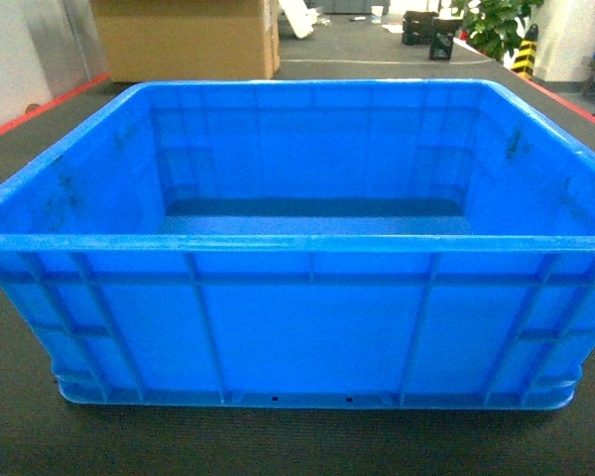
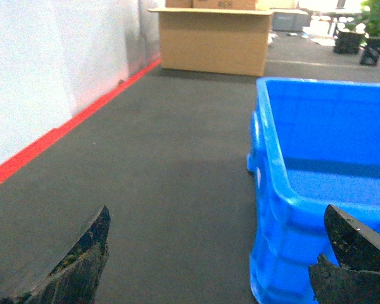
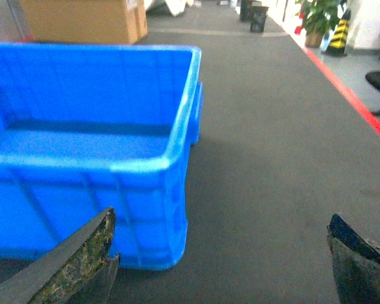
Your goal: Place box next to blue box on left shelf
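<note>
- Blue box [image 1: 297,327] sits on the dark grey floor [image 2: 171,164], nearest thing to the robot, not picked up yet.
- Left gripper [image 2: 218,253] and right gripper [image 3: 221,253]: jaws wide apart, one at each near corner, gripping nothing.
- One cardboard box [image 1: 183,38] far back.
- No shelf or second blue box visible, so basically everything's left.

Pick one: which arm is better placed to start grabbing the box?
Neither alone. The box sits centred; the left end effector is open at its left corner, the right end effector open at its right corner. Likely a two-arm lift.
</note>
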You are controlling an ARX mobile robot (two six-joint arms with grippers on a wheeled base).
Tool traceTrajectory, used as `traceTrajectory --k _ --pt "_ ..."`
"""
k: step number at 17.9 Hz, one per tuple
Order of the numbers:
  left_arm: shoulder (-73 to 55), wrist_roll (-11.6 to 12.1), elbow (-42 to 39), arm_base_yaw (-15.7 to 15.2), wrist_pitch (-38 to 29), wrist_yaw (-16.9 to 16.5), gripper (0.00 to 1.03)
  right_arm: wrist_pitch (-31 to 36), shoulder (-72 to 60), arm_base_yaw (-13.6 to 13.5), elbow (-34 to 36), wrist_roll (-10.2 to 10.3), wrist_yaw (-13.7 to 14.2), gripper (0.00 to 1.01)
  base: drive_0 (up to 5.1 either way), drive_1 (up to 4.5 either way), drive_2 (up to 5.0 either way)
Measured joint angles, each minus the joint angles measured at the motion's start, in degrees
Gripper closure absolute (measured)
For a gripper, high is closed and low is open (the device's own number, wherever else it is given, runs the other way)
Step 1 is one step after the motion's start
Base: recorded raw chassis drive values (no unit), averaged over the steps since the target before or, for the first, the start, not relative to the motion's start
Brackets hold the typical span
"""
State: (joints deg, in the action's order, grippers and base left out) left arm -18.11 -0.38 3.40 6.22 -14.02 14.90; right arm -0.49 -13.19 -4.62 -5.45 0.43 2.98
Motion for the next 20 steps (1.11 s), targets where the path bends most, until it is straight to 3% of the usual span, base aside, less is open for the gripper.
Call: traceTrajectory --k 1,3,4,5,8,10,13,15,17,20 --pt "-7.2 0.3 2.6 -0.8 -6.6 -0.3 0.05 6.3 -5.8 -1.1 -3.1 0.0 0.7 0.03 0.0 0.0 0.0" --pt "-24.7 0.9 12.5 -1.1 -18.6 -4.7 0.05 17.9 -20.3 -3.0 -10.0 0.0 1.4 0.03 0.0 0.0 0.0" --pt "-37.4 2.9 20.5 -0.7 -21.5 -6.8 0.05 22.2 -33.7 -3.3 -17.3 -0.5 2.8 0.03 0.0 0.0 0.0" --pt "-44.7 2.9 25.1 -0.6 -19.9 -8.2 0.05 20.7 -41.6 -3.3 -22.6 -0.5 3.1 0.03 0.0 0.0 0.0" --pt "-61.3 -0.9 37.9 -0.8 -11.4 -9.1 0.05 13.2 -61.2 -3.6 -37.6 0.5 2.6 0.03 0.0 0.0 0.0" --pt "-66.7 -2.6 43.3 -0.8 -5.2 -10.5 0.05 6.3 -69.0 -3.7 -45.0 2.6 0.7 0.03 0.0 0.0 0.0" --pt "-70.8 -5.2 48.6 -0.7 6.2 -11.6 0.05 -0.6 -75.3 -4.4 -49.6 5.4 0.1 0.03 0.0 0.0 0.0" --pt "-72.7 -5.7 52.1 -0.4 14.2 -11.4 0.05 -4.0 -78.1 -4.5 -51.4 7.5 1.2 0.03 0.0 0.0 0.0" --pt "-74.7 -5.7 55.1 -0.4 18.5 -11.5 0.05 -5.1 -80.2 -4.9 -52.3 8.9 1.2 0.03 0.0 0.0 0.0" --pt "-76.5 -5.7 55.8 -0.1 19.8 -11.9 0.05 -5.0 -81.6 -5.2 -52.4 9.4 1.4 0.03 0.0 0.0 0.0"
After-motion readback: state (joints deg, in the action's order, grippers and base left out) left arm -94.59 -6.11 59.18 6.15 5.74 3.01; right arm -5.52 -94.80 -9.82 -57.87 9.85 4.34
